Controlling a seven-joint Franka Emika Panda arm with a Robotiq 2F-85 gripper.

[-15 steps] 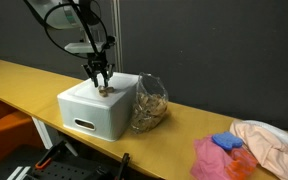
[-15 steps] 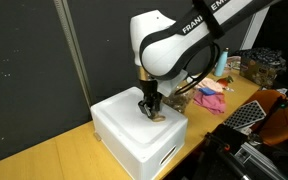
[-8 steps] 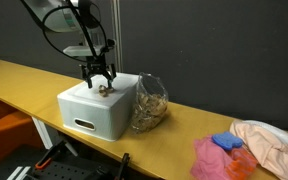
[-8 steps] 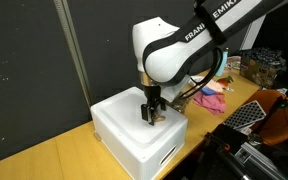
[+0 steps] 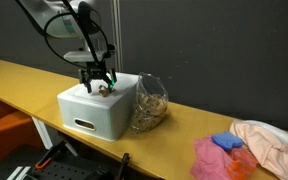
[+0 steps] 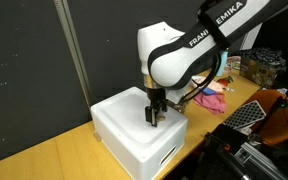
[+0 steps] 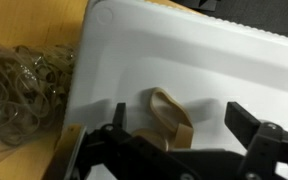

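Rubber band [image 7: 171,118] — light, limp, probably stretchy — lies flat on white box [image 7: 224,70]; gripper [image 5: 97,82] hangs wide, empty, just above. Best pinched across one strand.

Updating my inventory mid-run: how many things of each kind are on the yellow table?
White box: 1
Clear bag of rubber bands: 1
Loose rubber band on the box: 1
Cloths: 2 (pink cloth, cream cloth)
Blue sponge: 1
Total: more than 6, with the blue bottle and the box at the far end
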